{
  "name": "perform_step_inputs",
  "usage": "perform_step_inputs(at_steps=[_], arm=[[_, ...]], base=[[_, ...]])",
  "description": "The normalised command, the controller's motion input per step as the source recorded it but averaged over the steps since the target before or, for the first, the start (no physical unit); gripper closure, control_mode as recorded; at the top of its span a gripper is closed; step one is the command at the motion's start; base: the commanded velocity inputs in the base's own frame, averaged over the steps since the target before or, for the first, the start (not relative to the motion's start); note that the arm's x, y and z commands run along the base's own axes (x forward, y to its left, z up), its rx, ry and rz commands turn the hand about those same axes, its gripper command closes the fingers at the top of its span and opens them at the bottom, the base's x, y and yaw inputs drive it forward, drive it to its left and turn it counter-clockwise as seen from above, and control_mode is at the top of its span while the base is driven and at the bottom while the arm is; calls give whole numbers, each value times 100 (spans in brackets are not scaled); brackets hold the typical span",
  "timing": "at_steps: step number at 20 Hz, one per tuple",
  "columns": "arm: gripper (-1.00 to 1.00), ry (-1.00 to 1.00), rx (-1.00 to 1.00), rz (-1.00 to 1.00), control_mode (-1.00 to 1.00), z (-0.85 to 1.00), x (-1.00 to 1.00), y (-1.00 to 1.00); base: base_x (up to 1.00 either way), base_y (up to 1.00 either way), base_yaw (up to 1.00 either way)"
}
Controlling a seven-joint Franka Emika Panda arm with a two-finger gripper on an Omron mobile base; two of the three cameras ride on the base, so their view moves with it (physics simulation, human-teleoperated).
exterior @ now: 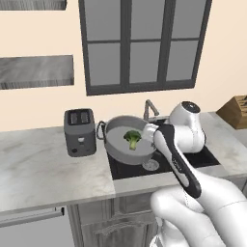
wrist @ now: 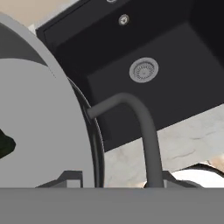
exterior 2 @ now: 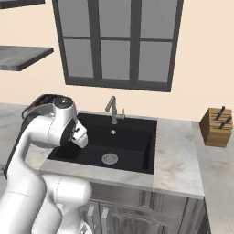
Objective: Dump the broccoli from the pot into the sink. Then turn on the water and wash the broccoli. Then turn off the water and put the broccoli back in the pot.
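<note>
Closest to my hand camera, the pot [wrist: 48, 127] fills the left of the frame, its grey inside turned toward the lens and one loop handle [wrist: 135, 127] arching across the centre. From the left base view I see the same pot [exterior: 126, 140] lifted and tipped over the left end of the sink [exterior: 202, 157], at centre frame, with its open side facing the camera. The end effector [exterior: 150, 132] sits at the pot's right rim; it looks clamped on the pot, though I cannot see the fingers well enough to tell.

Across the lower half of the right base view runs the pale marble counter [exterior 2: 178, 160], with the black sink [exterior 2: 132, 137] sunk into it at centre and the silver drain [exterior 2: 109, 158] on its floor. The faucet [exterior 2: 112, 109] stands at the back edge of the basin.

Left of the pot in the left base view sits a dark toaster [exterior: 79, 131]. A wooden knife block [exterior 2: 216, 126] stands at the right edge of the right base view.

Smallest of all, the broccoli [exterior: 132, 138] rests inside the tilted pot, near its middle.
</note>
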Motion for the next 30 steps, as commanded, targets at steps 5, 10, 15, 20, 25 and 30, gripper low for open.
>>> perform_step_inputs(at_steps=[5,10,15,20,25,30], arm=[[100,14,14,-8,-100,40,62,2],[100,19,12,-8,-100,48,49,10],[100,11,4,-14,-100,51,7,18],[100,14,0,-24,-100,26,9,22],[100,22,2,-29,-100,0,21,9],[100,21,19,-27,-100,0,12,0]], base=[[0,0,0],[0,0,0],[0,0,0],[0,0,0],[0,0,0],[0,0,0]])
